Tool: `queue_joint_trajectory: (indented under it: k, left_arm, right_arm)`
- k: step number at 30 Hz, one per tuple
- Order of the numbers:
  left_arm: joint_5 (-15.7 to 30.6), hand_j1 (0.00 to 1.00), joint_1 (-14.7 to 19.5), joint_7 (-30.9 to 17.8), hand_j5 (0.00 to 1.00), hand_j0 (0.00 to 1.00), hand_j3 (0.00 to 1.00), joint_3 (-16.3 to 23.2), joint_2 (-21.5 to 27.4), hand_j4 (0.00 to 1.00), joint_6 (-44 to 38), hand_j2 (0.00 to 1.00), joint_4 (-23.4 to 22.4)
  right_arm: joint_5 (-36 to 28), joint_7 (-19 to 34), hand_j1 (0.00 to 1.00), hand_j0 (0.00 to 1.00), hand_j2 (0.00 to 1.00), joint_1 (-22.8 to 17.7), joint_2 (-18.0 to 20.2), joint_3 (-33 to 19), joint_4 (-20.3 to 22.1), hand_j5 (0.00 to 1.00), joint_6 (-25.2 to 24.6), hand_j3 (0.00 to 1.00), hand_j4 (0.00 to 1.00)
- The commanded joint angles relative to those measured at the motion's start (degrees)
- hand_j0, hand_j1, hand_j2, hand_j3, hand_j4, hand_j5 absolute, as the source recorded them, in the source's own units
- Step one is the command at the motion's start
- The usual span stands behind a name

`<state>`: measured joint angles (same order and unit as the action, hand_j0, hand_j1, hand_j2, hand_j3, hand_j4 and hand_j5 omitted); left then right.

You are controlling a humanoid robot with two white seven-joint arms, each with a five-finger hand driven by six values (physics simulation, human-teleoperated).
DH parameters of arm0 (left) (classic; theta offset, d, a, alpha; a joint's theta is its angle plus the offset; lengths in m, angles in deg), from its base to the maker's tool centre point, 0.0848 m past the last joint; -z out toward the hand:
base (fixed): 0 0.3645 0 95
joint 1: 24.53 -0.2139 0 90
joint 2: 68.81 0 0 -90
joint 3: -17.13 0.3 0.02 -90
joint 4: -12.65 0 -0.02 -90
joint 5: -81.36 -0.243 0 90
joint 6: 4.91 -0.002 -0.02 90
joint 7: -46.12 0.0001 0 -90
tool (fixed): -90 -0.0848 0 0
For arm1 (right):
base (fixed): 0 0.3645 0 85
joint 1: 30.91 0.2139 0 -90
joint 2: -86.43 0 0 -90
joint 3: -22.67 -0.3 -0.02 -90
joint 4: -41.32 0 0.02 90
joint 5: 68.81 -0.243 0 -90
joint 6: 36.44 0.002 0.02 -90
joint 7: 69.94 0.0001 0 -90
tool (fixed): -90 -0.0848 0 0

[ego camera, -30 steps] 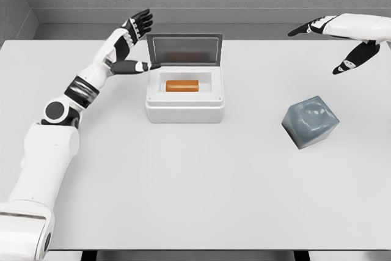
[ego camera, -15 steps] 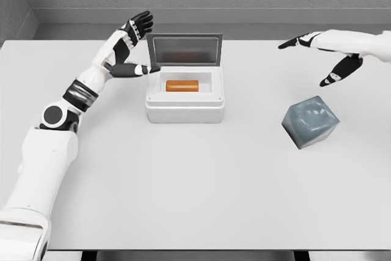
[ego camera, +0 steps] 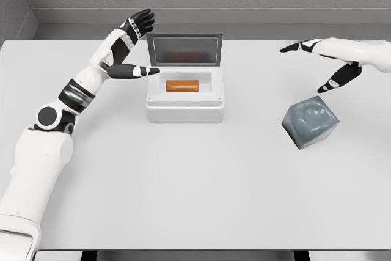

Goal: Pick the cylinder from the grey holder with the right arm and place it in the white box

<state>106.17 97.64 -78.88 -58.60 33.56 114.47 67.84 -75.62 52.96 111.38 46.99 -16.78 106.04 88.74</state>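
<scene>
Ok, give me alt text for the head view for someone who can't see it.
An orange cylinder lies inside an open white box on a white table, while the empty grey holder sits to the right. The left hand is spread open beside the box lid; the right hand hangs open above the holder.

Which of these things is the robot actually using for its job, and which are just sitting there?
Part of the job:
- orange cylinder, already lying in the white box
- white box, lid up
- grey holder, with no cylinder in it
- right hand, open above the holder
- left hand, open beside the box

Just there:
- table
</scene>
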Motion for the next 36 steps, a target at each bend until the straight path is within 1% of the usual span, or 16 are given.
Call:
queue_joint_trajectory:
  k: [1, 3, 6, 11, 13, 18, 19, 21, 22, 23, 26, 29, 30, 31, 34, 36]
  left_arm:
    - [0.68, 1.0, 0.0, 0.0, 1.0, 1.0, 1.0, 0.76, 0.37, 1.0, -0.03, 1.0, 0.8]
    - [1.65, 1.0, 0.0, 0.0, 1.0, 1.0, 1.0, 1.99, 0.99, 1.0, -0.03, 1.0, 1.15]
    - [1.56, 1.0, 0.0, 0.0, 1.0, 1.0, 1.0, 2.08, 1.08, 1.0, -0.03, 1.0, 1.24]
    - [2.09, 1.0, -0.18, 0.0, 1.0, 1.0, 1.0, 2.78, 2.22, 1.0, -0.03, 1.0, 2.82]
    - [2.26, 1.0, -0.79, 0.0, 1.0, 1.0, 1.0, 2.78, 2.57, 1.0, -0.03, 1.0, 4.05]
    - [2.53, 1.0, -0.88, 0.0, 1.0, 1.0, 1.0, 2.78, 3.54, 1.0, -0.03, 1.0, 4.05]
    - [2.44, 1.0, -0.88, 0.0, 1.0, 1.0, 1.0, 2.69, 4.94, 1.0, -0.11, 1.0, 3.7]
    - [1.39, 1.0, -0.62, 0.0, 1.0, 1.0, 1.0, 3.04, 11.62, 1.0, -1.87, 1.0, 0.89]
    - [1.03, 1.0, -0.26, 0.0, 1.0, 1.0, 1.0, 5.85, 15.13, 1.0, -3.89, 1.0, 0.62]
    - [1.03, 1.0, -0.26, 0.0, 1.0, 1.0, 1.0, 6.47, 17.07, 1.0, -3.98, 1.0, 0.62]
    - [1.82, 1.0, -0.62, 0.0, 1.0, 1.0, 1.0, 6.47, 18.22, 1.0, -3.54, 1.0, 1.76]
    - [2.79, 1.0, -2.63, 0.0, 1.0, 1.0, 1.0, 6.38, 21.03, 1.0, -3.54, 1.0, 7.74]
    - [6.04, 1.0, -2.72, 0.0, 1.0, 1.0, 1.0, 6.47, 21.47, 1.0, -3.63, 1.0, 8.01]
    - [7.62, 1.0, -3.69, 0.0, 1.0, 1.0, 1.0, 6.65, 24.63, 1.0, -3.63, 1.0, 8.18]
    - [8.59, 1.0, -4.22, 0.0, 1.0, 1.0, 1.0, 7.88, 25.69, 1.0, -3.72, 1.0, 8.53]
    - [10.08, 1.0, -4.66, 0.0, 1.0, 1.0, 1.0, 9.46, 28.41, 1.0, -3.72, 1.0, 9.94]
  right_arm:
    - [0.22, -0.03, 1.0, 1.0, 1.0, 0.0, -0.29, -2.21, -0.03, 1.0, -0.18, 1.0, 1.0]
    - [0.22, -0.03, 1.0, 1.0, 1.0, 0.0, -0.55, -2.38, -0.11, 1.0, -0.18, 1.0, 1.0]
    - [0.31, -0.03, 1.0, 1.0, 1.0, -0.09, -0.64, -2.82, -0.12, 1.0, -0.18, 1.0, 1.0]
    - [3.65, -0.12, 1.0, 1.0, 1.0, -0.7, -0.81, -5.2, -0.12, 1.0, -0.18, 1.0, 1.0]
    - [3.65, -0.03, 1.0, 1.0, 1.0, -0.7, -1.34, -5.2, -0.29, 1.0, -0.18, 1.0, 1.0]
    - [5.23, -0.03, 1.0, 1.0, 1.0, -0.7, -1.43, -5.2, -0.55, 1.0, -0.18, 1.0, 1.0]
    - [5.32, -0.03, 1.0, 1.0, 1.0, -0.7, -1.43, -5.2, -0.82, 1.0, -0.18, 1.0, 1.0]
    - [5.32, -0.03, 1.0, 1.0, 1.0, -0.7, -1.43, -5.2, -0.99, 1.0, -0.18, 1.0, 1.0]
    - [5.32, -0.03, 1.0, 1.0, 1.0, -0.7, -1.43, -5.2, -0.99, 1.0, -0.18, 1.0, 1.0]
    - [5.32, -0.03, 1.0, 1.0, 1.0, -0.7, -1.43, -5.28, -1.08, 1.0, -0.18, 1.0, 1.0]
    - [5.32, -0.03, 1.0, 1.0, 1.0, -0.7, -1.43, -5.28, -1.26, 1.0, -0.18, 1.0, 1.0]
    - [5.32, -0.03, 1.0, 1.0, 1.0, -0.7, -1.43, -5.28, -1.26, 1.0, -0.18, 1.0, 1.0]
    - [5.32, -0.03, 1.0, 1.0, 1.0, -0.7, -1.43, -5.28, -1.26, 1.0, -0.18, 1.0, 1.0]
    - [5.32, -0.03, 1.0, 1.0, 1.0, -0.7, -1.43, -5.28, -1.26, 1.0, -0.18, 1.0, 1.0]
    - [5.32, -0.03, 1.0, 1.0, 1.0, -0.7, -1.43, -5.2, -1.26, 1.0, -0.18, 1.0, 1.0]
    - [5.32, -0.03, 1.0, 1.0, 1.0, -0.7, -1.43, -5.28, -1.26, 1.0, -0.18, 1.0, 1.0]
